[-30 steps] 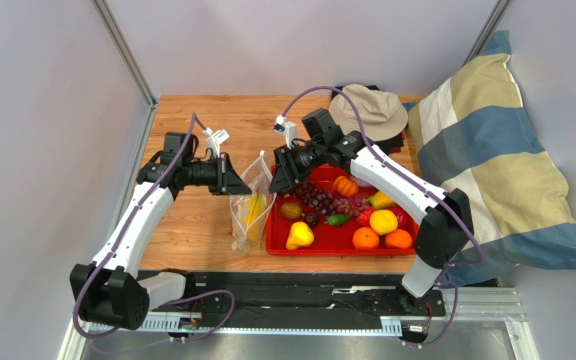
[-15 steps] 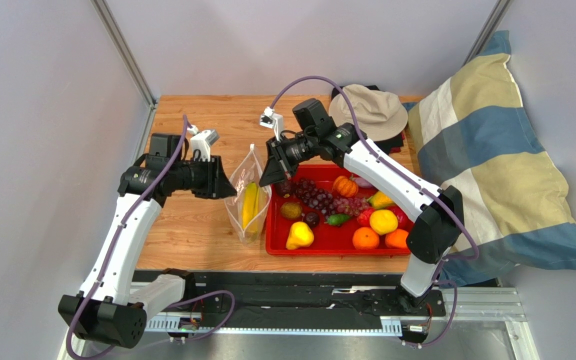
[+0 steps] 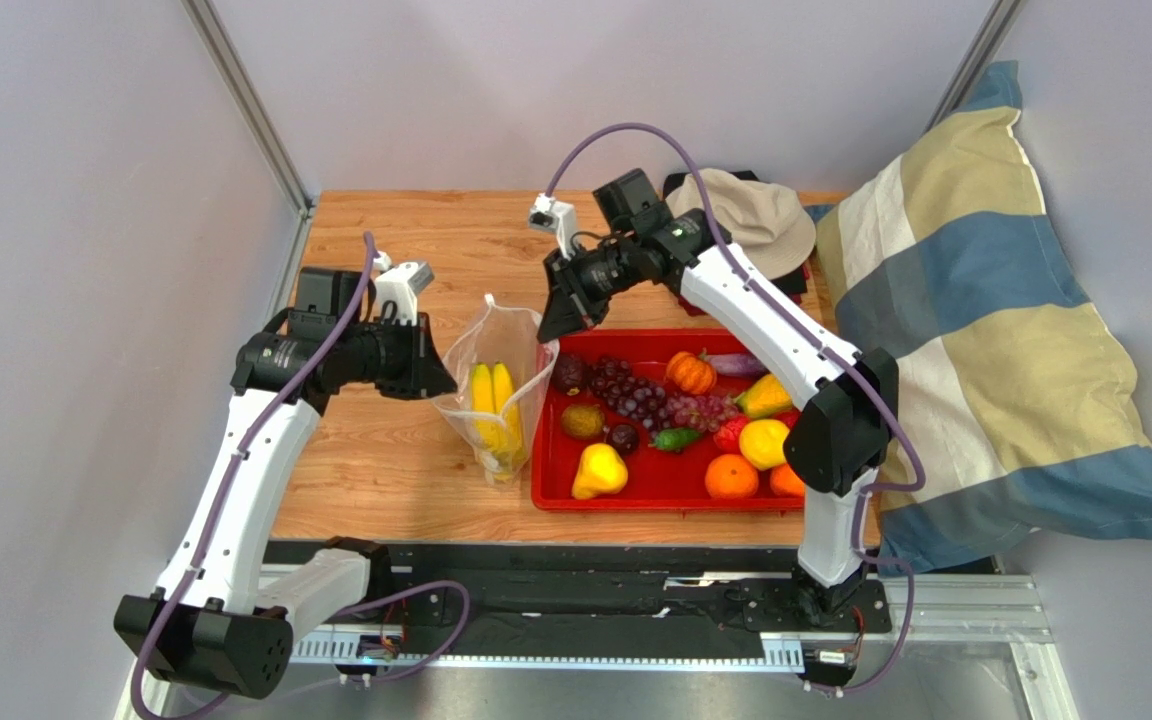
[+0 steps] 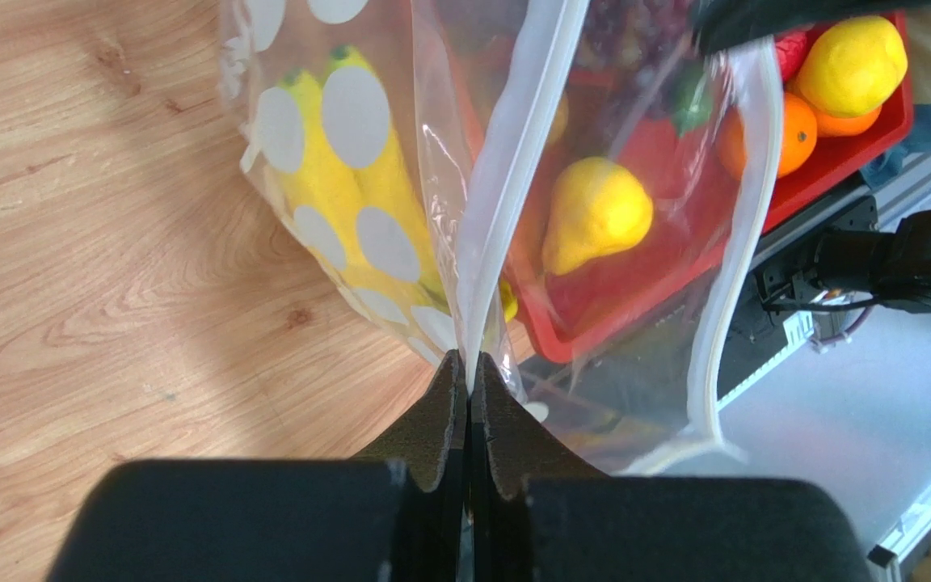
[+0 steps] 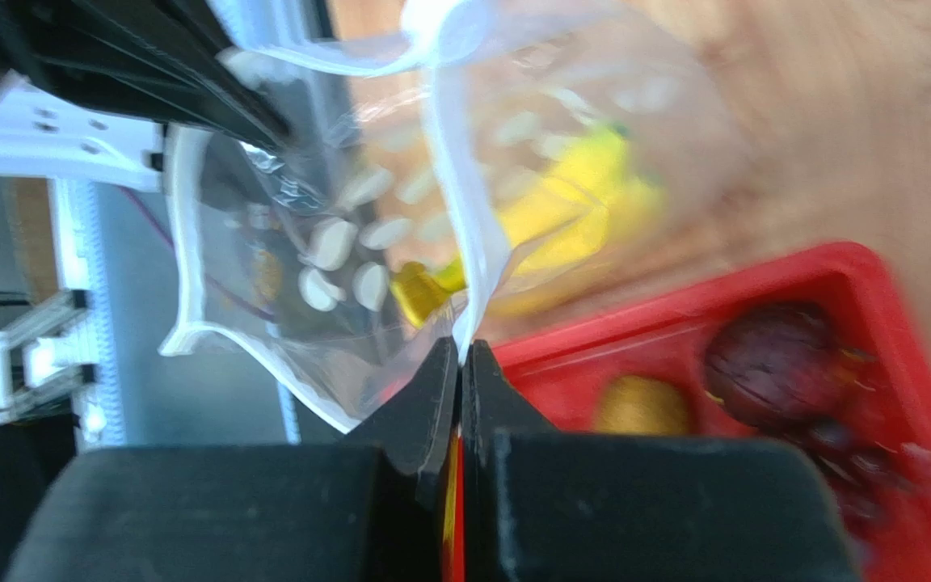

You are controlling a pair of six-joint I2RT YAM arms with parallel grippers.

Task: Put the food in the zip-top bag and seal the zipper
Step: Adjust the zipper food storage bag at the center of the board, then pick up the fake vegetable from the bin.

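Note:
The clear dotted zip-top bag [image 3: 497, 393] hangs open between my two grippers, left of the red tray [image 3: 549, 495]. A yellow banana bunch [image 3: 492, 408] lies inside it, also in the left wrist view [image 4: 337, 182]. My left gripper [image 3: 444, 365] is shut on the bag's left rim [image 4: 501, 182]. My right gripper [image 3: 549, 318] is shut on the right rim [image 5: 464, 243]. The zipper strip [image 4: 725, 279] is unsealed and gapes. Grapes [image 3: 635, 393], a dark plum [image 3: 624, 438], a pear [image 3: 599, 470], an orange [image 3: 731, 476] and a yellow round fruit [image 3: 764, 443] lie in the tray.
A beige hat [image 3: 748, 218] lies at the back of the wooden table [image 3: 387, 480]. A striped pillow [image 3: 988, 315] leans at the right. Grey walls stand on the left and behind.
Both grippers pulled the bag's rims apart, so its mouth opened wider. The right gripper rose and moved back; the bag and banana stayed in about the same place.

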